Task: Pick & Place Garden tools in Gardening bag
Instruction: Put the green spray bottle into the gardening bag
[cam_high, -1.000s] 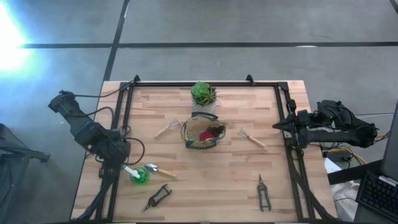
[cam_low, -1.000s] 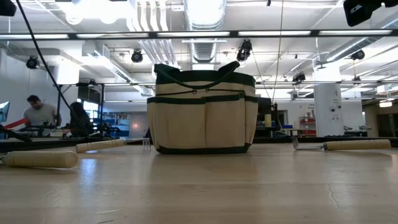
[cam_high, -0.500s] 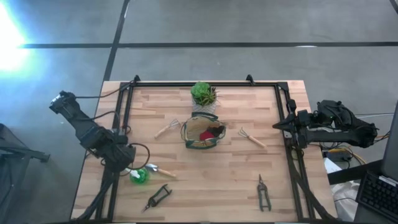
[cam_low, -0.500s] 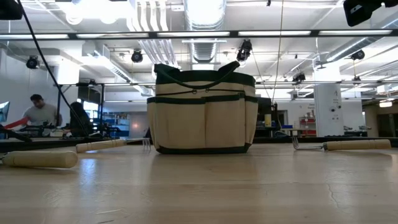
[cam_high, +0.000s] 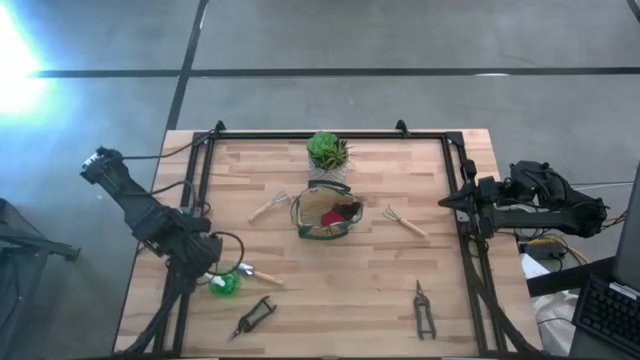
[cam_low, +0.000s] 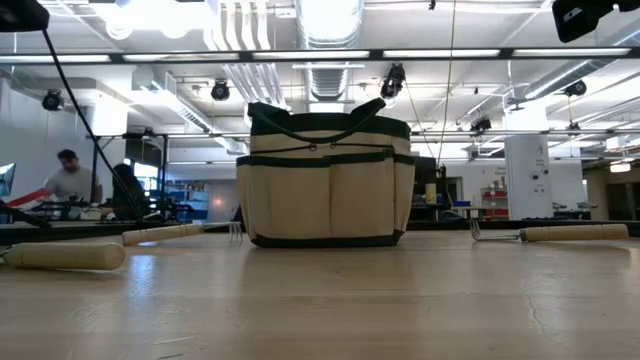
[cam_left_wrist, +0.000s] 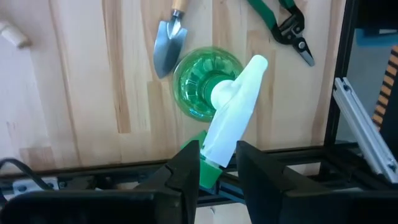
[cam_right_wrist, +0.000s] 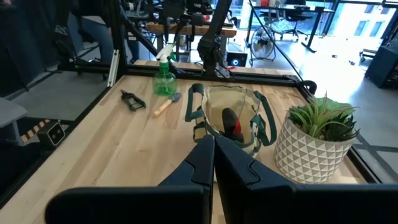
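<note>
A green spray bottle with a white spray head (cam_high: 222, 283) stands on its base near the table's left near corner. My left gripper (cam_high: 206, 266) is at the spray head (cam_left_wrist: 233, 118), partly open around it. A silver trowel (cam_high: 250, 272) and a black pruner (cam_high: 255, 315) lie beside the bottle. A second pruner (cam_high: 424, 308) lies at the near right. Two wooden-handled rake forks (cam_high: 268, 207) (cam_high: 405, 222) lie on either side of the tan gardening bag (cam_high: 326, 212), which holds a red-and-black item (cam_right_wrist: 231, 124). My right gripper (cam_high: 445, 203) is shut and empty at the table's right edge. My left gripper has the front end of the white spray head (cam_left_wrist: 217, 149) between its two fingers (cam_left_wrist: 186, 171), with the green trigger part (cam_left_wrist: 208, 173) just below. The fingers come from above and from the table's left, pointing down. The bottle stands upright on the table.
A green plant in a white pot (cam_high: 327, 152) stands just behind the bag. A black frame rail (cam_high: 190, 210) runs along the table's left side beside my left arm, and another runs along the right (cam_high: 470, 240). A person (cam_low: 65, 180) shows in the room beyond.
My left gripper has moved toward the table's near edge and a little to the right, coming over the spray bottle's white head. The bottle has stayed where it stood.
</note>
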